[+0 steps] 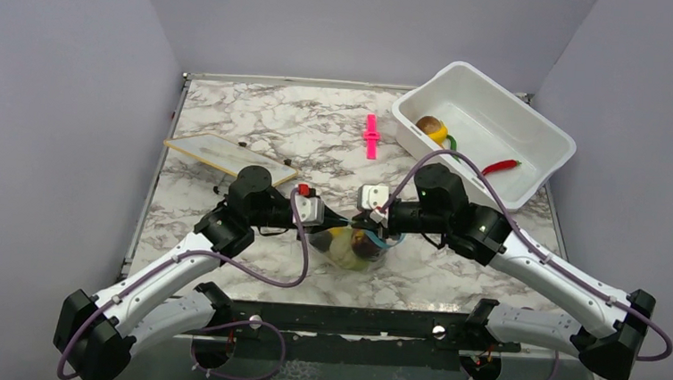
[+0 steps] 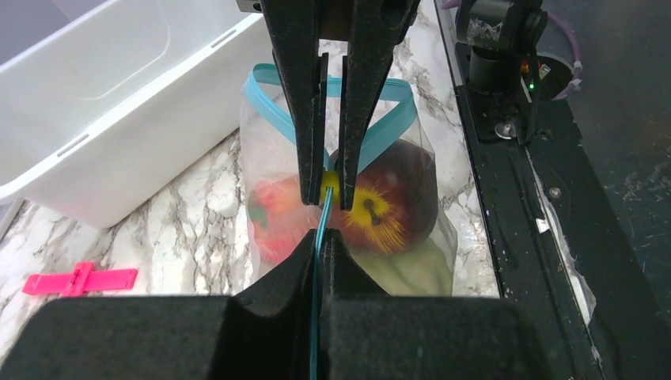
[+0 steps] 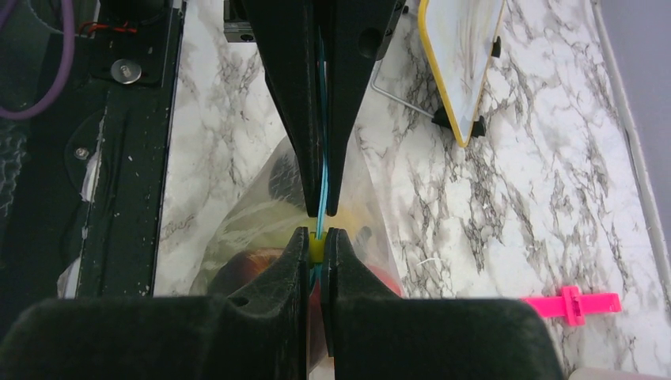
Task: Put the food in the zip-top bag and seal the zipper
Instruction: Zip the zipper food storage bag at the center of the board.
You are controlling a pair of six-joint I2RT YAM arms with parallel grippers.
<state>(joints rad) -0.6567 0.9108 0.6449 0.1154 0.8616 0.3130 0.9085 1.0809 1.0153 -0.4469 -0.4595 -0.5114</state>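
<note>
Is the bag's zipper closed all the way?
Partly. The blue zipper is pressed into one line up close, but farther on it gapes in a loop.

Right gripper point(image 3: 316, 245) and left gripper point(image 3: 320, 207) pinch the zipper point(image 3: 320, 228).

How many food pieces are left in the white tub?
2 for certain in the white tub: a brown-and-yellow piece at its left end and a red chili near its right side. A green bit beside the first could be a third or part of it.
</note>
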